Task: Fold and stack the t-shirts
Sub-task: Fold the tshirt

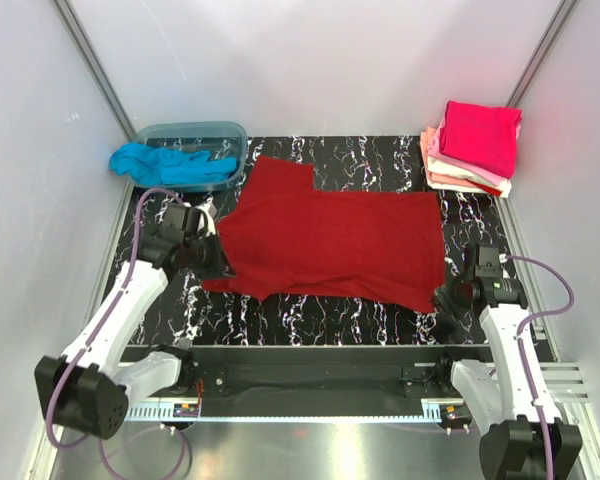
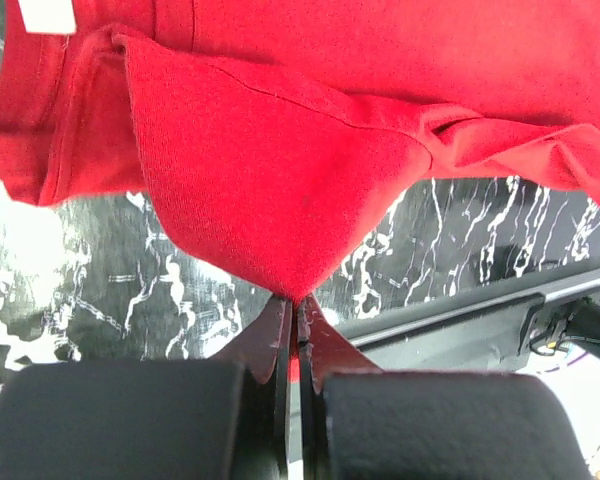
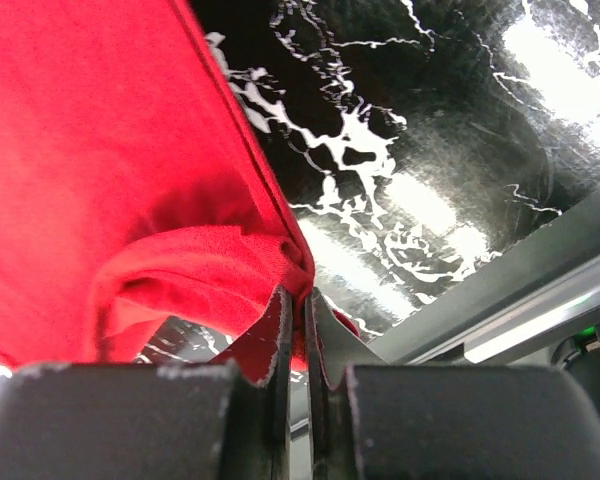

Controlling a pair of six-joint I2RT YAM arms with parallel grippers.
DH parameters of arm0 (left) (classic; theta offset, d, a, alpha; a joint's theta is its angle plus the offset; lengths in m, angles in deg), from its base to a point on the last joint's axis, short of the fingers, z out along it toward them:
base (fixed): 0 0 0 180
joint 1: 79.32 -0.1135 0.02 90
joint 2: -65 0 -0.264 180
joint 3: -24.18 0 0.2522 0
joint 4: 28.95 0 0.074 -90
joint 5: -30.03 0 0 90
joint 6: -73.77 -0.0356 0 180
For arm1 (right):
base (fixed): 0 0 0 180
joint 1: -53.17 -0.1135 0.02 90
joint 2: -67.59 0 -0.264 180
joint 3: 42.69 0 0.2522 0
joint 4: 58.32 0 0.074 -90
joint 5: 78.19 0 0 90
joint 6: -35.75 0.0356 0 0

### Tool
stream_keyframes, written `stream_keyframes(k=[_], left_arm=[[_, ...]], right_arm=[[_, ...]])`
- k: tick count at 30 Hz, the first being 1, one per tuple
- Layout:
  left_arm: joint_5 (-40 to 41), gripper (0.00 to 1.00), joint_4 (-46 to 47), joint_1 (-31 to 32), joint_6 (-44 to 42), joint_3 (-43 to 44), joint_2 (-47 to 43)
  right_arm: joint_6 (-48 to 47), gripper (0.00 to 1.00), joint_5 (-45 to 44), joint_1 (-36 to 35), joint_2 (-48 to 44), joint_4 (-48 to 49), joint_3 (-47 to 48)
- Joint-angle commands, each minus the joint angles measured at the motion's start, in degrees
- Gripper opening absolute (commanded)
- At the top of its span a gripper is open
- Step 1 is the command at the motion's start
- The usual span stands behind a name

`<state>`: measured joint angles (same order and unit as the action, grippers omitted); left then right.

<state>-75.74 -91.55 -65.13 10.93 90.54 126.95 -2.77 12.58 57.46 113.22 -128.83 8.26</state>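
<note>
One red shirt (image 1: pixel 330 235) lies spread on the table (image 1: pixel 380 325), just right of the tub (image 1: pixel 195 135) and nearer the arms than it. It looks light, soft and limp. Cloth like this sags between holds, creases wherever it goes slack and drags a little on the table. I judge it is best taken by corners or hems, at two points at once, and kept taut. Both tools hold it that way. The left gripper (image 2: pixel 296 305) is pressed together on a peak of cloth at the shirt's corner below the tub's near side. The right gripper (image 3: pixel 302 300), well to the right of the tub, pinches a bunched hem corner. A turquoise shirt (image 1: pixel 165 163) hangs over the tub's left rim. A folded stack (image 1: pixel 475 145), magenta on top, sits far right of the tub, level with it.
</note>
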Motion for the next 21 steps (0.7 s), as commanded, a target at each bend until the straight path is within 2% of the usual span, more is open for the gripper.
stream_keyframes(k=[1, 4, 8, 21], left_arm=[[2.1, 0.0, -3.1, 0.1, 0.0, 0.7, -3.6], [3.8, 0.0, -5.4, 0.1, -0.9, 3.7, -3.4], [5.7, 0.0, -7.1, 0.1, -3.0, 9.4, -0.7], [10.2, 0.0, -6.5, -0.7, -6.5, 23.0, 14.4]], right_arm=[[1.8, 0.0, -0.2, 0.2, -2.0, -2.0, 3.7], [2.0, 0.0, -0.6, 0.2, -1.9, -0.9, 4.9], [1.0, 0.0, -0.6, 0.1, 3.4, 0.8, 7.5], [-1.4, 0.0, -4.4, 0.6, 16.2, 8.1, 12.2]])
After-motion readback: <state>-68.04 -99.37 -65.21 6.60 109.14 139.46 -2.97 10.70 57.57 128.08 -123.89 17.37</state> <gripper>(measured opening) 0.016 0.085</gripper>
